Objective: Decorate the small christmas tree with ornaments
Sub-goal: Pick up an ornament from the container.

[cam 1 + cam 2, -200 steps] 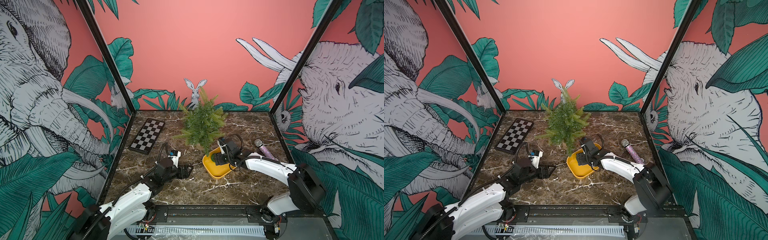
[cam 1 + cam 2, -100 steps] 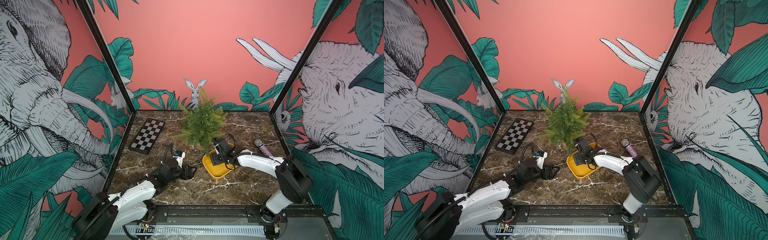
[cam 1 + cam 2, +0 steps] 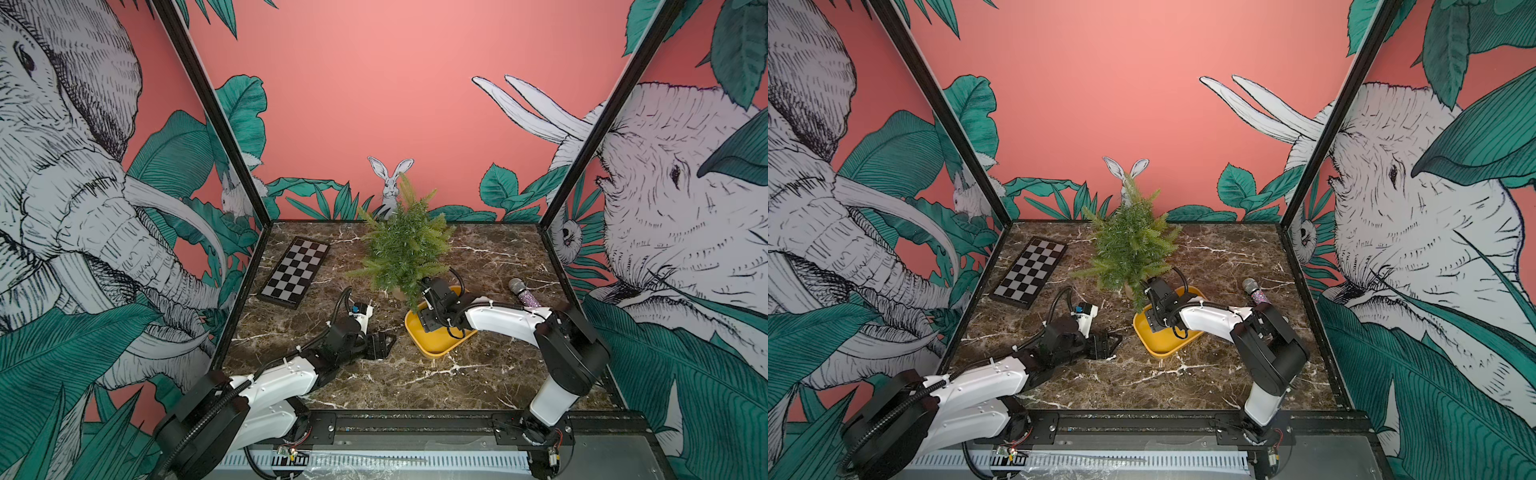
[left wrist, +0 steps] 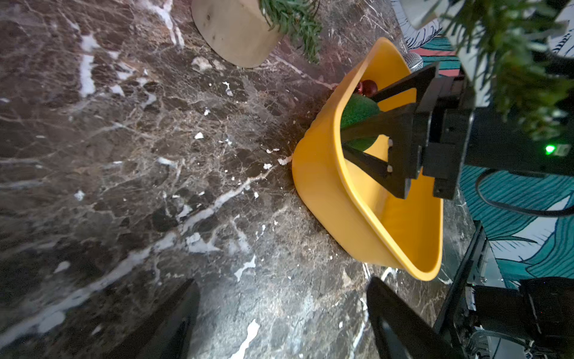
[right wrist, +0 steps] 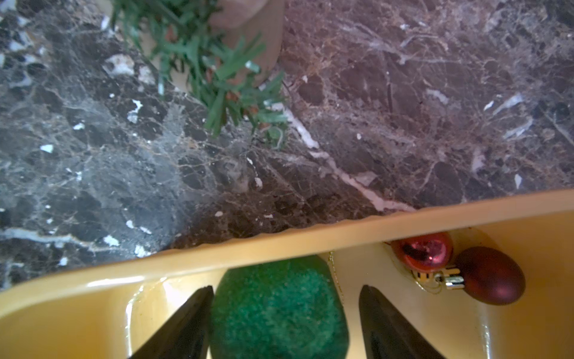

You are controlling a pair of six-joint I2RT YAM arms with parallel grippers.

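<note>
we've lowered our right end effector (image 5: 285, 289) into the tray (image 5: 186, 258); its jaws, narrowing but not yet closed, straddle the green ball (image 5: 276, 310), so gripping comes next.

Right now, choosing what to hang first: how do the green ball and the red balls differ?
The green ball is glittery and bigger; the red balls are smooth and small. The green ball sits inside the open right tool; the red balls lie outside it. All are in the yellow tray.

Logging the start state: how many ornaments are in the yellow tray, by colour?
Glittery green ball: 1
Dark red balls: 2
Total in the yellow tray: 3
</note>
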